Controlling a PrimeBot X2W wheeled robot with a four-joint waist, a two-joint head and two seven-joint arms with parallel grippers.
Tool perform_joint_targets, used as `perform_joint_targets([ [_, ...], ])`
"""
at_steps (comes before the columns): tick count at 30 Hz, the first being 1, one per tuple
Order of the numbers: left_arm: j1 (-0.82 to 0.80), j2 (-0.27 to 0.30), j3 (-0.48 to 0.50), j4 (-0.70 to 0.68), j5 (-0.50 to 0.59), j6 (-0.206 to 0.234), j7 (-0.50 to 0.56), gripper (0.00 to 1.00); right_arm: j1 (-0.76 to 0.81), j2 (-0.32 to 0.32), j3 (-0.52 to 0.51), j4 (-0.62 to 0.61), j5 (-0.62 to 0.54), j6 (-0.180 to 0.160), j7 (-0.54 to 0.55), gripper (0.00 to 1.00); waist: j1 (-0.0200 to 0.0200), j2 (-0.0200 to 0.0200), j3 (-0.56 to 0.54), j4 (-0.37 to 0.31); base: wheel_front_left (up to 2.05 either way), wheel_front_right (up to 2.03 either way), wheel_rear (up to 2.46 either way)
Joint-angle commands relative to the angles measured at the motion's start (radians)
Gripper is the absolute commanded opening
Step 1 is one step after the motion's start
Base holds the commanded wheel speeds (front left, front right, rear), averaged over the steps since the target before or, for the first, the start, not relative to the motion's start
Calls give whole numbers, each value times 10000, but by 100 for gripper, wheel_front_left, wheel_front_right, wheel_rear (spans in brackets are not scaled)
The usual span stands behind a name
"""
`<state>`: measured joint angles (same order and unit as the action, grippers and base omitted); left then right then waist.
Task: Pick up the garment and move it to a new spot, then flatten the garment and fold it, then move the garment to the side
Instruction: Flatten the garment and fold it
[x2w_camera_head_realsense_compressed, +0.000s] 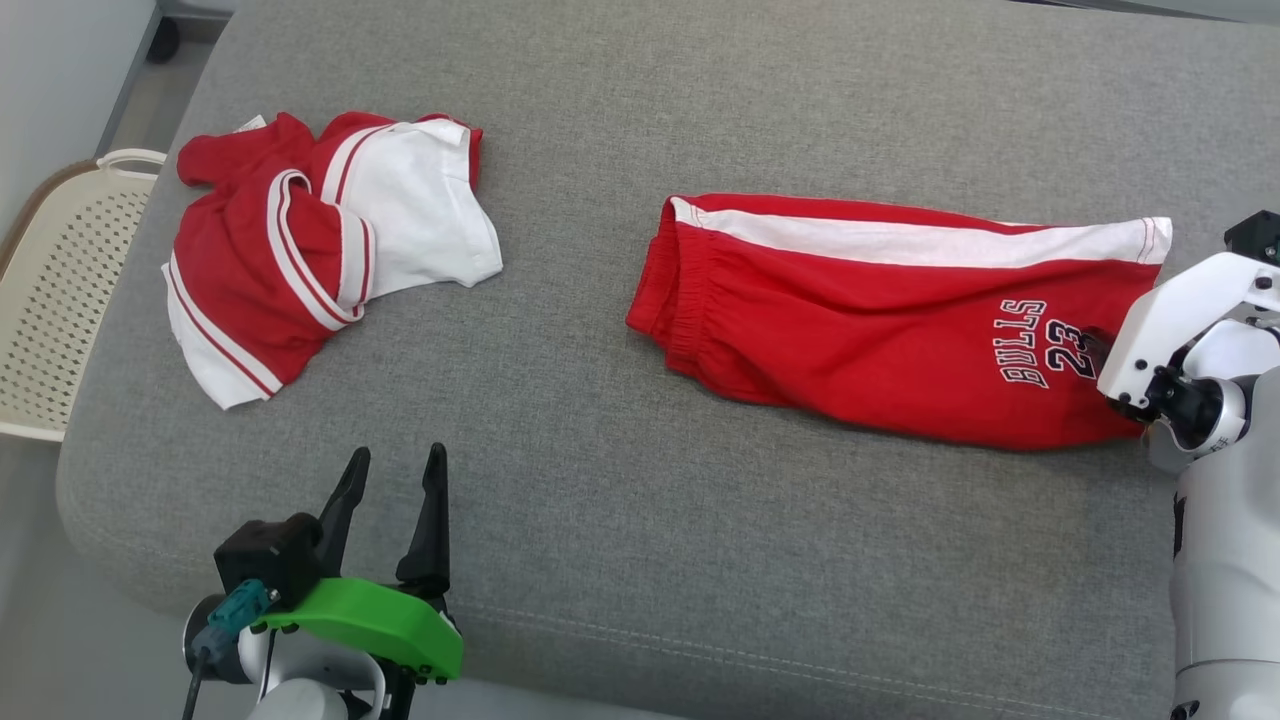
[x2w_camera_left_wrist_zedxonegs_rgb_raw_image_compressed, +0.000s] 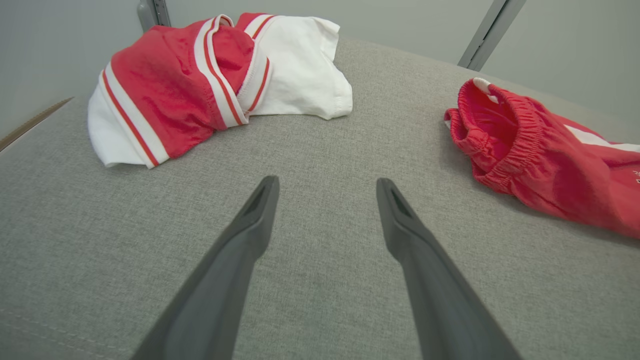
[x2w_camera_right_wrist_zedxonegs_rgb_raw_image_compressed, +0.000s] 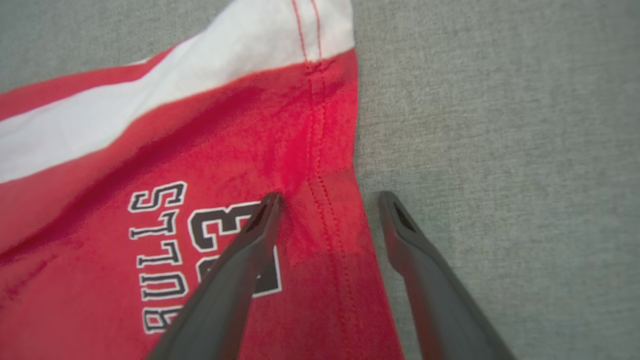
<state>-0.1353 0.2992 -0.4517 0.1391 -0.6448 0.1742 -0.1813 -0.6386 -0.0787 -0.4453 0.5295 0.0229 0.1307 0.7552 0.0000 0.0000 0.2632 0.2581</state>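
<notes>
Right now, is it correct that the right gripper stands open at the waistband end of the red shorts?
Not quite: the right gripper stands open at the leg-hem end of the red shorts, by the printed number, as the right wrist view shows. The waistband lies at the opposite end in the head view.

Two garments lie on one grey cushioned surface (x2w_camera_head_realsense_compressed: 600, 520): one pair of red shorts (x2w_camera_head_realsense_compressed: 880, 330) and one crumpled red-and-white top (x2w_camera_head_realsense_compressed: 300, 250). One cream perforated basket (x2w_camera_head_realsense_compressed: 60, 300) stands beside it. Two grippers are in view, the left gripper (x2w_camera_head_realsense_compressed: 397, 452) and the right gripper (x2w_camera_right_wrist_zedxonegs_rgb_raw_image_compressed: 330, 196), each with two dark fingers (x2w_camera_left_wrist_zedxonegs_rgb_raw_image_compressed: 250, 235).
</notes>
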Motion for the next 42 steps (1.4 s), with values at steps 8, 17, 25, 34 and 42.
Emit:
perform_joint_targets([
  [8, -214, -42, -96, 119, 12, -83, 13, 100, -357, 146, -72, 561, 64, 2, -89, 100, 0, 0, 38, 267, 0, 0, 0],
  [17, -216, -9, -122, 142, -71, -55, 9, 100, -552, 253, 71, 919, 225, 2, -109, 56, 0, 0, 40, 391, 0, 0, 0],
  [25, -288, -65, -163, 201, -117, -70, -38, 100, -628, 155, -36, 1003, -49, 1, -255, 0, 0, 0, 77, 418, 0, 0, 0],
  [34, -262, -38, -152, 258, -153, -27, -90, 100, -644, -522, -275, 765, -414, -9, 99, 0, 0, 0, -22, 245, 0, 0, 0],
  [42, -285, -71, -152, 244, -199, -68, -173, 100, -379, -1261, -755, -54, -598, -7, 781, 0, 0, 0, -92, 49, 0, 0, 0],
])
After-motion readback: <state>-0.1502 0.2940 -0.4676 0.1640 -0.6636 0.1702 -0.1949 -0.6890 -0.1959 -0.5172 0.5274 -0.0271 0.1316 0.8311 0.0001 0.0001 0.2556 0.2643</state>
